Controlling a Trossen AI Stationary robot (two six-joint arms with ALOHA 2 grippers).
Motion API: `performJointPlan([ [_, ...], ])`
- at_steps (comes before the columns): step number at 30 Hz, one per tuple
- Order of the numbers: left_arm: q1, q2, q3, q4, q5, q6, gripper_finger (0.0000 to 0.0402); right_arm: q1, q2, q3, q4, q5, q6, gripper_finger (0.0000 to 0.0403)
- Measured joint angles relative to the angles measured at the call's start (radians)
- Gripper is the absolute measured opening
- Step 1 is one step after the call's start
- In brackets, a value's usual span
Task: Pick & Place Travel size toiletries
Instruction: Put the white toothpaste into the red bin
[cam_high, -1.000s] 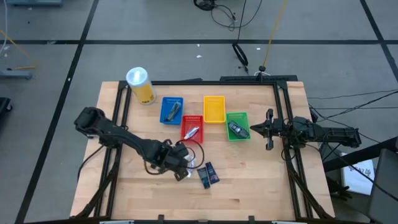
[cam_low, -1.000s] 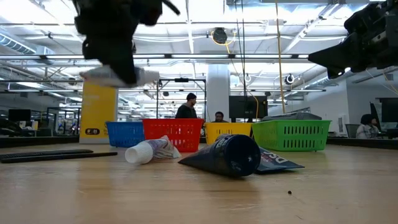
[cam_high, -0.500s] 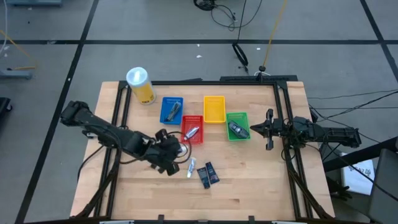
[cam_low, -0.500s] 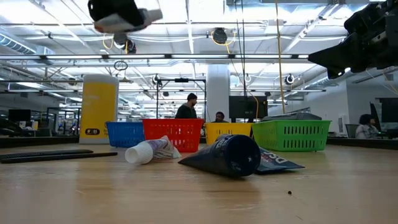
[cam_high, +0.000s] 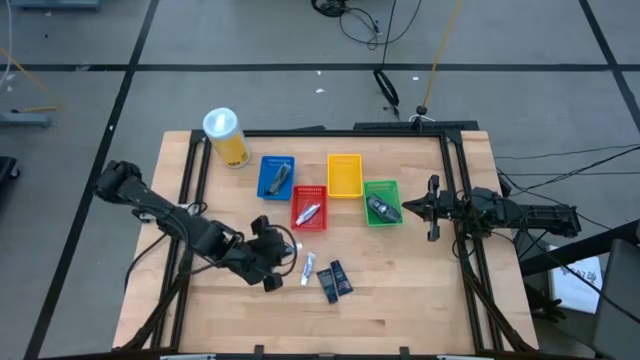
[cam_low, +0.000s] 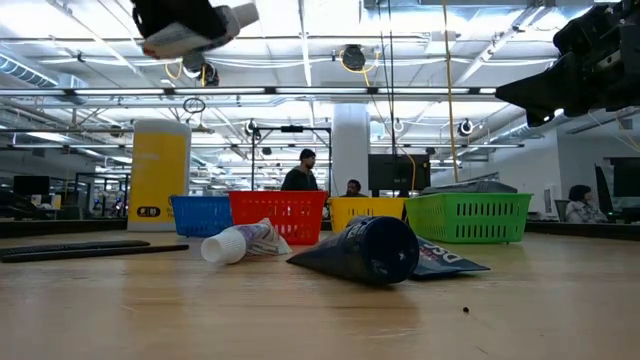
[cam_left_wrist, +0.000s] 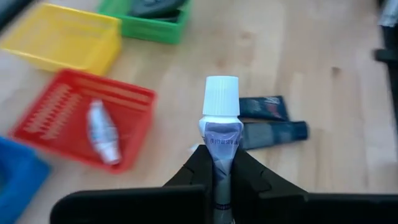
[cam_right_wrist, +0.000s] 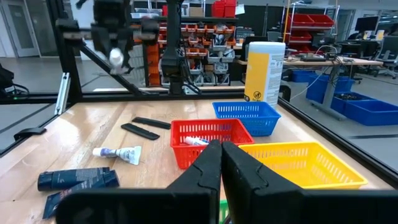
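Toiletries lie spread over the wooden table (cam_high: 400, 300), some in baskets and some loose. At the far left corner stands a yellow canister (cam_high: 226, 137) with a white lid. Below it the left gripper (cam_left_wrist: 221, 163) hangs above the table's left-centre, its fingers pinching a silvery-white mini tube (cam_left_wrist: 220, 122) with a white cap — the tube is lifted clear of the wood. Next comes the blue basket (cam_high: 275, 178) holding a slim item, then the red basket (cam_high: 309, 207) with another silvery mini tube (cam_high: 308, 213) inside. Just in front of the red basket, a white-capped tube (cam_high: 307, 269) lies on the bare wood, with two dark blue-black tubes (cam_high: 334, 280) side by side right of it. Farther right sit the yellow basket (cam_high: 344, 176) and the green basket (cam_high: 381, 203), which holds a dark grey rounded piece (cam_high: 379, 208). At the table's right edge the right gripper (cam_right_wrist: 220, 163) waits, fingers pressed together and holding nothing.
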Motion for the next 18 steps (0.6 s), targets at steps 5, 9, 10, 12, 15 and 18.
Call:
performJointPlan([
  [5,0.003,0.000,-0.133,0.258,0.088,0.115,0.0006,0.000,0.000,0.000,0.000,0.000,0.000,0.0004],
  [9,0.008,-0.039,-0.237,0.461,0.114,0.239,0.0017,0.000,0.000,0.000,0.000,0.000,0.000,0.0004],
  [10,0.018,-0.050,-0.263,0.517,0.120,0.260,0.0020,0.000,0.000,0.000,0.000,0.000,0.000,0.0004],
  [12,0.052,-0.074,-0.326,0.594,0.145,0.273,0.0022,0.000,0.000,0.000,0.000,0.000,0.000,0.0004],
  [15,0.116,-0.109,-0.418,0.678,0.184,0.274,0.0011,0.000,0.000,0.000,0.000,0.000,0.000,0.0004],
  [18,0.180,-0.152,-0.528,0.792,0.197,0.261,0.0007,0.000,0.000,0.000,0.000,0.000,0.000,0.0004],
])
